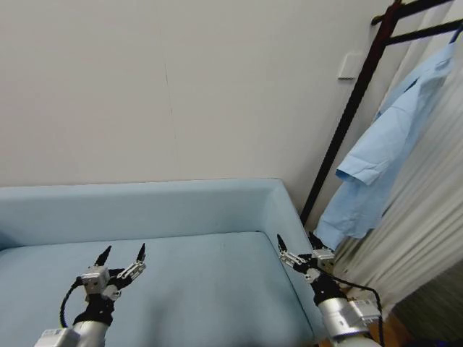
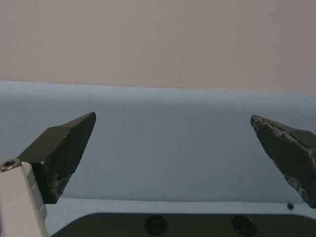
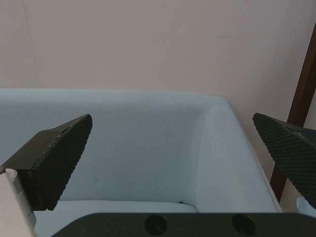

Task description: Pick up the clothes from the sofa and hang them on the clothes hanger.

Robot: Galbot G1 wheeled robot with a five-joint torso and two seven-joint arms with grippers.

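A light blue shirt (image 1: 387, 155) hangs from the dark clothes rack (image 1: 352, 108) at the right, beside the sofa's end. The pale blue sofa (image 1: 181, 210) spans the lower half of the head view, and its seat is bare. My left gripper (image 1: 123, 254) hovers open over the seat at the lower left, nothing between its fingers (image 2: 64, 153). My right gripper (image 1: 296, 243) stands open above the sofa's right armrest (image 3: 224, 158), also holding nothing, with the shirt's hem just to its right.
A plain white wall (image 1: 181, 87) rises behind the sofa, with a small white box (image 1: 351, 65) mounted near the rack. A pale curtain (image 1: 427, 217) hangs at the far right. A strip of wooden floor (image 1: 398, 332) shows beyond the armrest.
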